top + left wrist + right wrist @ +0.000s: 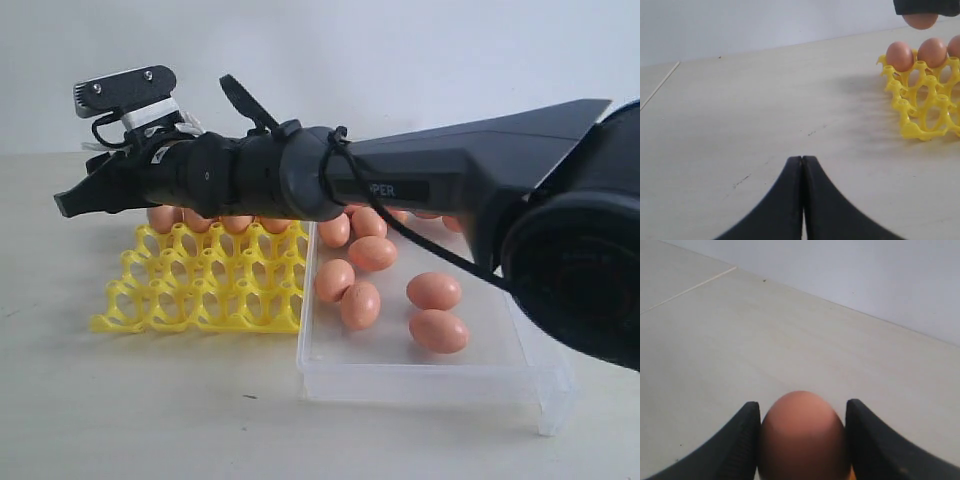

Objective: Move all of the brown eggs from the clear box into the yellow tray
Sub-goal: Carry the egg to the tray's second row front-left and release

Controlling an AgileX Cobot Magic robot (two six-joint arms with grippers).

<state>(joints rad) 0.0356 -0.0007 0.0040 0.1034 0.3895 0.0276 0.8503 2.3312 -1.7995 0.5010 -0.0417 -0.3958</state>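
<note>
Brown egg (802,440) is clamped between the jaws of the right gripper (803,407). It is gripped at the sides, judged so it can be lowered end-on into a cup. The yellow tray (200,290) is seen just below the gripper. One row is filled with seated eggs (900,55), to be cleared on descent, and the other cups are empty. Back along the arm, the clear box (420,385) is seen with loose eggs (360,305) remaining. The left gripper (802,162) is pressed closed with nothing held, parked beside the tray, and no obstruction is judged.
</note>
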